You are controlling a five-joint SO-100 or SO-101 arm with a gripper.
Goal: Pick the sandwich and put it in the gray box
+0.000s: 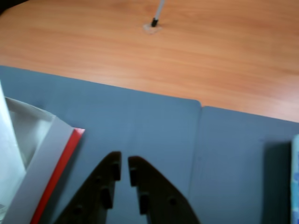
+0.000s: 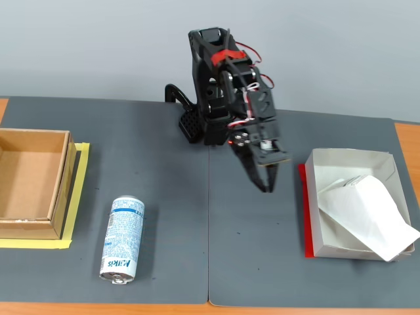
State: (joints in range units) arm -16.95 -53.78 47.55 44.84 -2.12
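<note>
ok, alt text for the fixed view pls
A white sandwich lies inside the gray box at right, one corner poking over the rim. The black arm's gripper hangs empty and nearly closed above the dark mat, with a can lying near a brown box at left.

One sandwich (image 2: pixel 367 213), one gray box (image 2: pixel 314 216), one can (image 2: pixel 123 239), one brown box (image 2: pixel 31 184), one arm (image 2: pixel 230 98).

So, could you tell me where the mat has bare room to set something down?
The widest bare patch lies between the can and the gray box, in front of the gripper. The mat behind the can is also free. The gray box is crowded: the sandwich fills it.
</note>
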